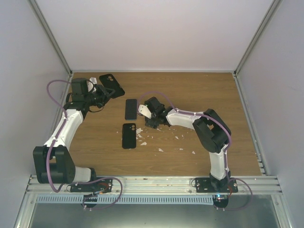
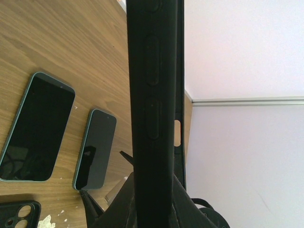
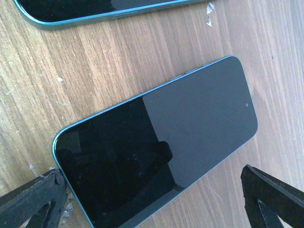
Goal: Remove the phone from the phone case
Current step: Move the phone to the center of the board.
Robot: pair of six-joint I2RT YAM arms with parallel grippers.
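My left gripper (image 1: 101,93) is shut on the lower end of a black phone case (image 1: 112,85), held off the table at the back left. In the left wrist view the case (image 2: 154,95) stands edge-on between my fingers (image 2: 118,199); no phone shows in it. A teal-edged phone (image 1: 130,109) lies screen up mid-table. My right gripper (image 1: 151,118) is open just above a second teal-edged phone (image 3: 156,142), its fingertips (image 3: 270,194) to either side of the phone's near end. Both phones show in the left wrist view (image 2: 35,128).
Another black case (image 1: 128,135) with camera holes lies flat nearer the front; its corner shows in the left wrist view (image 2: 16,216). White scraps (image 1: 142,142) are scattered over the wooden table (image 1: 204,95). Grey walls close the back and sides.
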